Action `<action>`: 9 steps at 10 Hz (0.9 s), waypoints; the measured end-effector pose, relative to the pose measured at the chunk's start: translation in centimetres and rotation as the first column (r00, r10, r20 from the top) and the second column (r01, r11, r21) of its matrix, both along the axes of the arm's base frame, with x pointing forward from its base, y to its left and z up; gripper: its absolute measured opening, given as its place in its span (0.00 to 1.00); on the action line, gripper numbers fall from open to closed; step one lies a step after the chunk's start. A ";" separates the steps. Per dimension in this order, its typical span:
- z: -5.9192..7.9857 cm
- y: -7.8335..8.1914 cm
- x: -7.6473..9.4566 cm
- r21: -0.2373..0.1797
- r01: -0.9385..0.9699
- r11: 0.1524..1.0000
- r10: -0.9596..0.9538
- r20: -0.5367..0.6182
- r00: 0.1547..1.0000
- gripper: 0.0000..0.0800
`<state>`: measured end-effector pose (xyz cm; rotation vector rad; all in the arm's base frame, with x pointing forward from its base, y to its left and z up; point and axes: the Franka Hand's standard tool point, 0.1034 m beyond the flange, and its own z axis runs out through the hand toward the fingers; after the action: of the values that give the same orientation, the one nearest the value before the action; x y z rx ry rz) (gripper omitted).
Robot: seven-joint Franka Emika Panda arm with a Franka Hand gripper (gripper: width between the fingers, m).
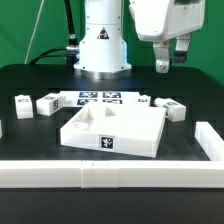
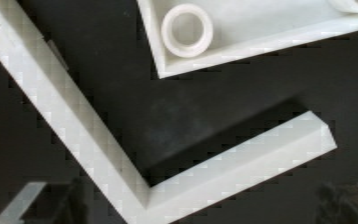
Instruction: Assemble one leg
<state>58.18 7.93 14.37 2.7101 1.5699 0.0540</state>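
Note:
Several small white legs with black-and-white tags lie on the black table: two at the exterior view's left (image 1: 20, 103) (image 1: 48, 102) and two at its right (image 1: 141, 102) (image 1: 171, 108). The large white square part (image 1: 110, 130) sits in the middle, and one corner of it with a round hole shows in the wrist view (image 2: 190, 30). My gripper (image 1: 172, 62) hangs high above the table near the right-hand rail, open and empty. In the wrist view its fingertips (image 2: 23, 205) show dimly, far apart, at the picture's edges, with no leg between them.
The marker board (image 1: 100, 98) lies behind the square part, before the robot base (image 1: 104, 45). A low white rail (image 1: 100, 176) runs along the front and turns up the right side (image 1: 211, 141). Its corner fills the wrist view (image 2: 149, 185).

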 end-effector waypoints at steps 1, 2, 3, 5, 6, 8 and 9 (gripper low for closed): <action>0.0 0.0 0.0 -0.001 -0.024 1.000 0.024 0.001 1.000 0.81; 0.0 0.0 0.0 -0.001 -0.024 1.000 0.024 0.001 1.000 0.81; 0.0 0.0 0.0 -0.001 -0.024 1.000 0.024 0.001 1.000 0.81; 0.0 -0.1 0.0 -0.001 -0.023 1.000 0.023 0.000 1.000 0.81; 0.0 -0.1 0.0 -0.001 -0.023 1.000 0.023 0.000 1.000 0.81; -0.1 -0.1 0.0 -0.001 -0.023 1.000 0.023 -0.001 1.000 0.81; -0.1 -0.1 0.0 -0.001 -0.023 1.000 0.023 -0.001 1.000 0.81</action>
<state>58.16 7.83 14.30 2.6920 1.6010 0.0521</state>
